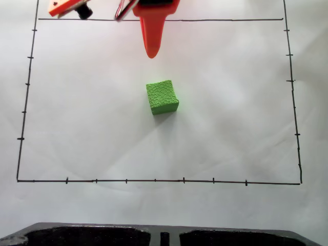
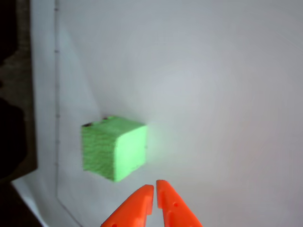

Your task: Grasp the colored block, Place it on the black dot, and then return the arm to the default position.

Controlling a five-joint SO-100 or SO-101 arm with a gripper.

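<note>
The green cube (image 1: pixel 162 97) rests on the white paper near the middle of the drawn rectangle, with nothing holding it. In the wrist view the cube (image 2: pixel 113 147) lies just beyond and left of my fingertips. Tiny dark specks (image 2: pixel 107 117) peek out along its far top edge; the black dot itself is hidden. The orange arm hangs at the top of the fixed view, and its gripper (image 1: pixel 151 54) points down toward the cube, well short of it. The gripper (image 2: pixel 155 186) has its two orange tips slightly apart, holding nothing.
A thin black border (image 1: pixel 154 180) with tick marks frames the paper. A black moulded tray edge (image 1: pixel 164 236) runs along the bottom of the fixed view. An orange-and-white part with a black knob (image 1: pixel 77 8) sits at the top left. The dark table edge (image 2: pixel 14 118) lies left of the paper.
</note>
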